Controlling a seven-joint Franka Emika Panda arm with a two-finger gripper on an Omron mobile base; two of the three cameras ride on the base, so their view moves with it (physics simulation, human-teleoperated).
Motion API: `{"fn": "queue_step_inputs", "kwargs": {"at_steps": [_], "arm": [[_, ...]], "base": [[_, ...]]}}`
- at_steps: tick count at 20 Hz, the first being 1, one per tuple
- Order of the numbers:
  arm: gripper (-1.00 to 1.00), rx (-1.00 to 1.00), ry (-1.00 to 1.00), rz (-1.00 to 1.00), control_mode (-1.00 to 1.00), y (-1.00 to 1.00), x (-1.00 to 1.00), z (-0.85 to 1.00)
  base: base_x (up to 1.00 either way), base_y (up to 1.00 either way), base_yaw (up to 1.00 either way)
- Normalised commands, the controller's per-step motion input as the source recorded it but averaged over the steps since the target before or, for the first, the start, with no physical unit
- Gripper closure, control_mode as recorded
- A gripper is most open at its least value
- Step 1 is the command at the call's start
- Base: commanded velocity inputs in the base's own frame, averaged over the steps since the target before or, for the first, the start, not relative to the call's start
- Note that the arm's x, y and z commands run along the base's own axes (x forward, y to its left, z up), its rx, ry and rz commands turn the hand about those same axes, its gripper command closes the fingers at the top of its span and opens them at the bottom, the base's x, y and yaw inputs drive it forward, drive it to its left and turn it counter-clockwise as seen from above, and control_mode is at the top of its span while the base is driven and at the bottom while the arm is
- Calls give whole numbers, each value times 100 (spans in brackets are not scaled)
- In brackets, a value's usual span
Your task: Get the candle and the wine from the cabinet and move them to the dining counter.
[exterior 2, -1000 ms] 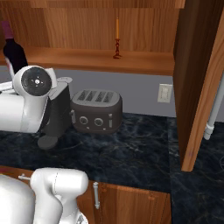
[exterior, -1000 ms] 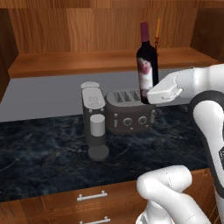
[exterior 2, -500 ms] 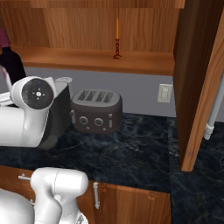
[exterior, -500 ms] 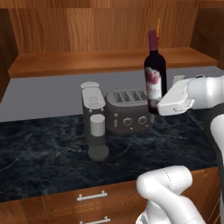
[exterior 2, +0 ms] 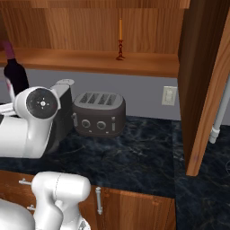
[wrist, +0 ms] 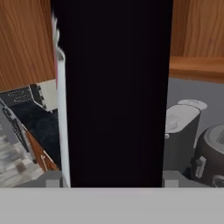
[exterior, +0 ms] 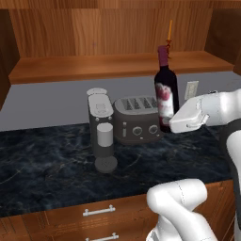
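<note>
Hand [exterior: 175, 123] is clamped wide on the lower body of the wine [exterior: 166, 92], carried upright above the black tabletop [exterior: 56, 160] just beside the toaster [exterior: 137, 118]; glass judged heavy, stiff, slick, breakable, so a low body grip suits; the candle [exterior 2: 120, 39] waits on the cabinet [exterior 2: 94, 60] shelf.

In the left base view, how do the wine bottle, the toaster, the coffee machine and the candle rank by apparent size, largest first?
1. Wine bottle and coffee machine: similar, and the bottle is nearer the camera, so unranked.
2. Toaster.
3. Candle, farther back on the shelf.
</note>
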Motion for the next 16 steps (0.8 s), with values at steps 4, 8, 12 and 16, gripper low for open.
{"fn": "queue_step_inputs", "kwargs": {"at_steps": [4,8,12,16], "arm": [[100,2,9,0,-100,-8,-7,-13],[100,0,5,0,-100,-5,-12,-9],[100,0,2,0,-100,-2,-7,-3],[100,0,0,0,-100,0,0,0]], "base": [[0,0,0],[0,0,0],[0,0,0],[0,0,0]]}}
